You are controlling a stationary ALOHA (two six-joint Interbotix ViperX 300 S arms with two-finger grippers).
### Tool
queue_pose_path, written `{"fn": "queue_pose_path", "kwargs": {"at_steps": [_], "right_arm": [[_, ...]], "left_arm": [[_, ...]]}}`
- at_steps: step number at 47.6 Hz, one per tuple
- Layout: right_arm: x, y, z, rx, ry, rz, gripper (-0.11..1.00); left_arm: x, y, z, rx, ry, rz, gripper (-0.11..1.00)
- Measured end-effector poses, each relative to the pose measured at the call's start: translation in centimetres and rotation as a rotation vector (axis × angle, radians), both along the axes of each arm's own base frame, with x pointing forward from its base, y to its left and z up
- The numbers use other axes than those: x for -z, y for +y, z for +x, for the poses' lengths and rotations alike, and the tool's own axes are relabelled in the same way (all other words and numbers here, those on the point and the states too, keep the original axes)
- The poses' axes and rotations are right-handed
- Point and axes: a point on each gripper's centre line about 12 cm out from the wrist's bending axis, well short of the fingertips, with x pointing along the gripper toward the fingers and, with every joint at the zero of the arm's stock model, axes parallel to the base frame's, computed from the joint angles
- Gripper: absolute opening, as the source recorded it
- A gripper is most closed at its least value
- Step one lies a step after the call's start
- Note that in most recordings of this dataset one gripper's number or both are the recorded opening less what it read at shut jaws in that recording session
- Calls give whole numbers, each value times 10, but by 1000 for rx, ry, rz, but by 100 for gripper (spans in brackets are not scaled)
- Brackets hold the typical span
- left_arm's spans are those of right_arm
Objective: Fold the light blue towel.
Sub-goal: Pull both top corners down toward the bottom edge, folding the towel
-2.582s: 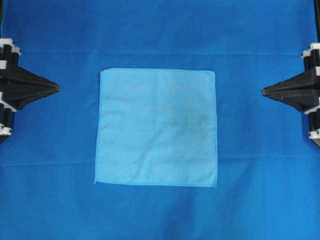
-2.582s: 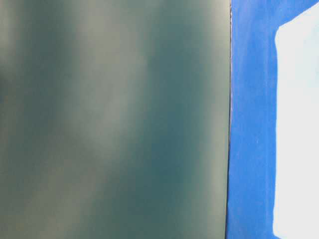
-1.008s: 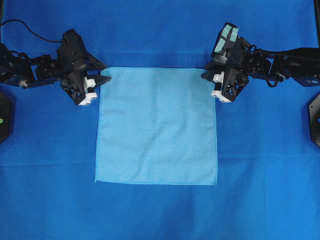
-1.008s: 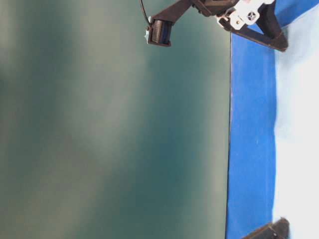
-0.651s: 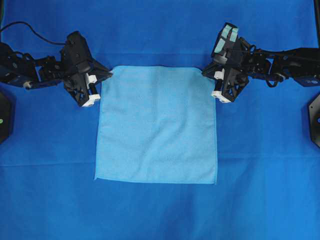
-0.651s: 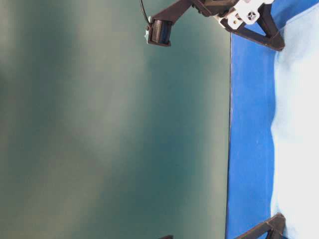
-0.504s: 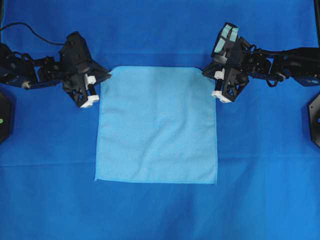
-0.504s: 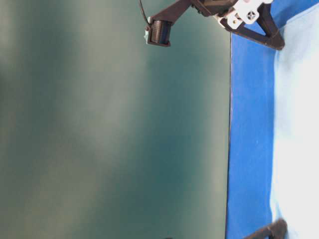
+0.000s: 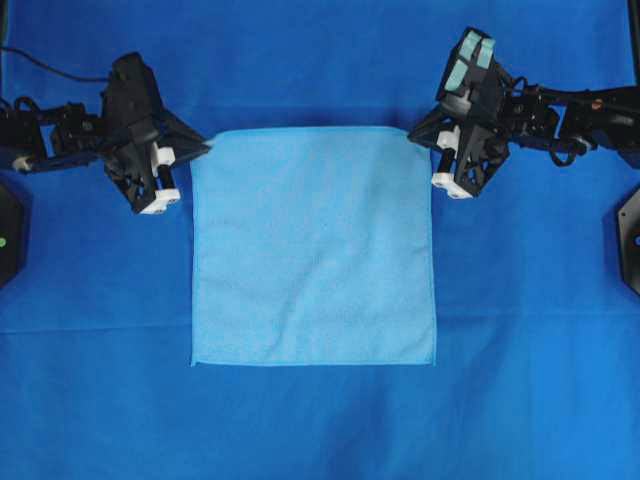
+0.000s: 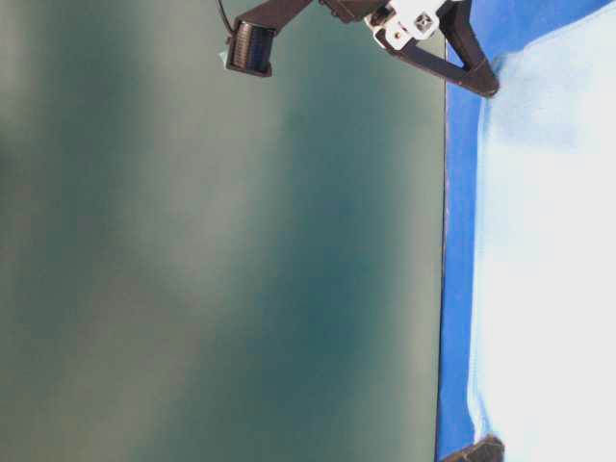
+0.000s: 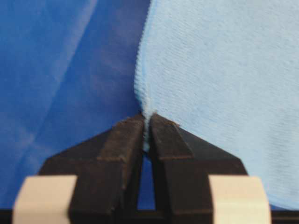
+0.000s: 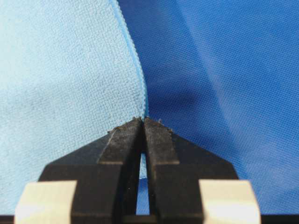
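The light blue towel [image 9: 313,250] lies spread as a square in the middle of the deep blue table cover [image 9: 320,430]. Its far edge is raised off the cover between the two grippers. My left gripper [image 9: 203,149] is shut on the towel's far left corner. In the left wrist view the left gripper [image 11: 146,117] pinches the hem, and the towel [image 11: 219,84] hangs away to the right. My right gripper [image 9: 413,135] is shut on the far right corner. In the right wrist view the right gripper [image 12: 143,120] clamps the towel [image 12: 65,79] at its hem.
Black arm bases stand at the left edge [image 9: 5,235] and the right edge [image 9: 630,240] of the table. In the table-level view the towel [image 10: 549,241] looks washed out beside a dull green backdrop [image 10: 212,250].
Both grippers have come down and shut on the towel's far corners. The far edge has lifted and been drawn taut, and the left arm has moved slightly outward.
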Motion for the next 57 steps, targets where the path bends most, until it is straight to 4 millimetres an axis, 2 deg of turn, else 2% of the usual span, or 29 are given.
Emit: {"fn": "queue_pose_path", "kwargs": {"at_steps": [8, 15, 31, 45, 51, 57], "right_arm": [[-12, 22, 2, -47, 2, 23, 2], [-18, 49, 3, -86, 15, 76, 2], [-14, 125, 5, -190, 35, 219, 2], [-7, 178, 4, -266, 63, 303, 2], [-5, 192, 7, -289, 71, 320, 2], [2, 196, 11, -285, 88, 326, 2]], "left_arm": [[-9, -24, 0, 86, -7, 5, 2], [-13, -52, -1, 172, -22, -11, 2], [-8, -122, 0, 336, -17, -138, 2], [2, -183, 6, 465, 28, -229, 2], [7, -200, 11, 501, 51, -241, 2], [13, -205, 12, 510, 72, -239, 2]]}}
